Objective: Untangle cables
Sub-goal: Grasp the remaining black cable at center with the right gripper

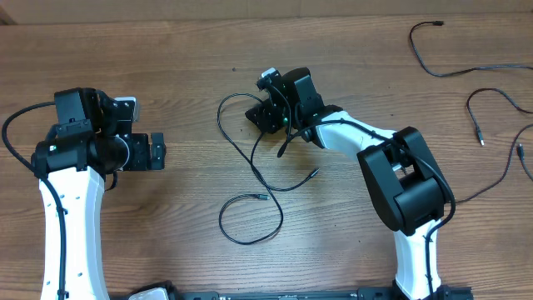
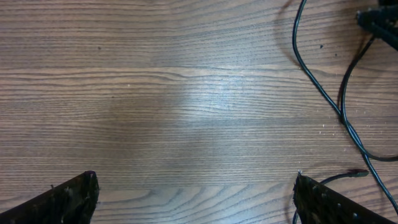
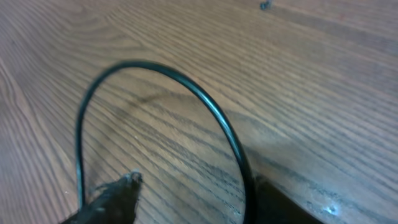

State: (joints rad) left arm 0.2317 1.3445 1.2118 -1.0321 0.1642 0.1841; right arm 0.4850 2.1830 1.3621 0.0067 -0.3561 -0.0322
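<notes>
Right hand low at cables, grip unclear; left hand wide open, empty.

The table is wood with a fine, streaked grain. It is smooth and carries a soft pale sheen at the middle of the left wrist view. The cables have a smooth black sheath, slightly glossy where light catches the curve. The arms' white shells look like smooth plastic. The left gripper has matt black fingers with a rough, pitted surface.
</notes>
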